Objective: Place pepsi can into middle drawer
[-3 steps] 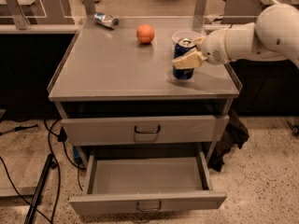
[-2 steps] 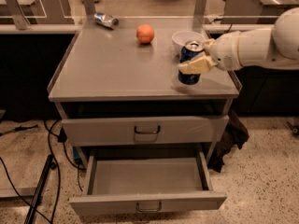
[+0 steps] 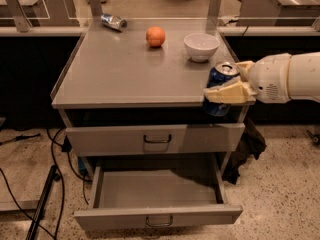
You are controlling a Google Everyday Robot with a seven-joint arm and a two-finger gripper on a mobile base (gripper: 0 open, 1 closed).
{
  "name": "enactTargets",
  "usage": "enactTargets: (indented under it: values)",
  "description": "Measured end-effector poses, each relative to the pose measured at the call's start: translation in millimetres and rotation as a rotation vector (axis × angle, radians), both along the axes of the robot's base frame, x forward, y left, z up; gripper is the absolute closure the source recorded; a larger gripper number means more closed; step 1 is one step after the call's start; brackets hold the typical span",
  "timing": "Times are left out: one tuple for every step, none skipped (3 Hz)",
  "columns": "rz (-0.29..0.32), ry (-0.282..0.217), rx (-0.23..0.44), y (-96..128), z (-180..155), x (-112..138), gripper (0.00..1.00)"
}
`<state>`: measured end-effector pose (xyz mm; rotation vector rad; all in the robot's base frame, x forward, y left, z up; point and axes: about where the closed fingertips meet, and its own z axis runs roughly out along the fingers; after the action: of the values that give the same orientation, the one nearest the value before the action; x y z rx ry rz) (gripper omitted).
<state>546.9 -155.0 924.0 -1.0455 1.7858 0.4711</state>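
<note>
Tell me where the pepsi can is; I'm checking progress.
Camera view, right: the pepsi can is in the pincer at the table's front right corner, near the white bowl, above the open middle drawer.

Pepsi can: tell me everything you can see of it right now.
The dark blue pepsi can with a silver top is roughly upright, clamped in the gripper, whose cream fingers cross its middle. No logo shows. It hangs at the front right corner of the grey metal cabinet top, its base below the top's edge, apparently touching only the fingers.
</note>
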Motion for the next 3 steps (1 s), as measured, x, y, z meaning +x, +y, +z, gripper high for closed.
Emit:
enactTargets:
  values:
    - [0.002, 0.004, -0.006, -1.8, -4.8, -6.2, 1.0]
    - [0.013, 0.006, 0.057, 1.3, -42.6, -23.1, 1.0]
    - [0.038, -0.017, 0.129, 10.4, -91.9, -42.5, 1.0]
